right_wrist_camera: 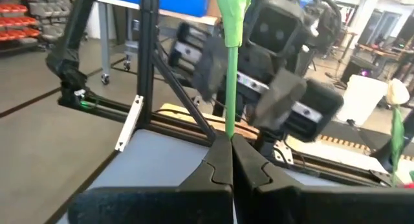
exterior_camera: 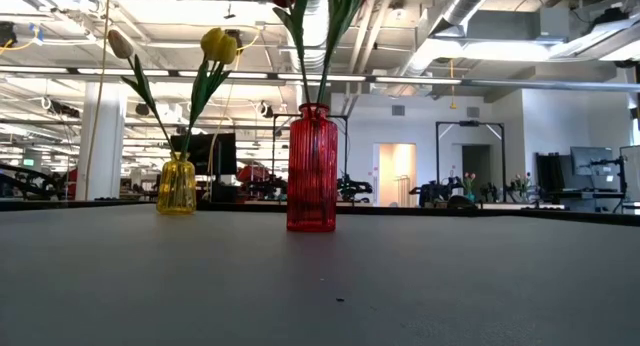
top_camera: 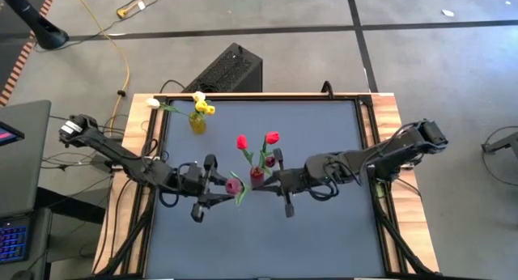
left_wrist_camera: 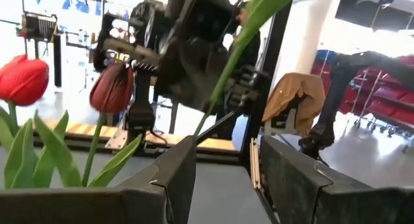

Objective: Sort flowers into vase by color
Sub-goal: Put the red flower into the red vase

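Observation:
A dark maroon tulip [top_camera: 235,185] hangs over the table's middle between my two grippers. Its green stem [right_wrist_camera: 228,68] runs from my right gripper [top_camera: 261,185], which is shut on it, toward my left gripper [top_camera: 221,185]. My left gripper stands open. The stem [left_wrist_camera: 239,56] slants up past its fingers, and nothing lies between them. The red vase [top_camera: 257,177] stands just beyond the right fingertips and holds two red tulips [top_camera: 241,141] and a maroon one [left_wrist_camera: 113,88]. Neither gripper shows in the low view. My right gripper pinches the tulip's thin green stem [right_wrist_camera: 228,132] between its two fingertips, at the stem's lower part. The fingers lie level and come from the table's right. The stem runs on from the tips toward the left gripper, and the flower is lifted clear of the table.
A yellow vase [top_camera: 197,122] at the far left holds yellow tulips [exterior_camera: 220,44] and cream-white ones [top_camera: 153,103]. A black box [top_camera: 231,70] sits behind the table's far edge. The dark mat's near half [top_camera: 259,239] is free room.

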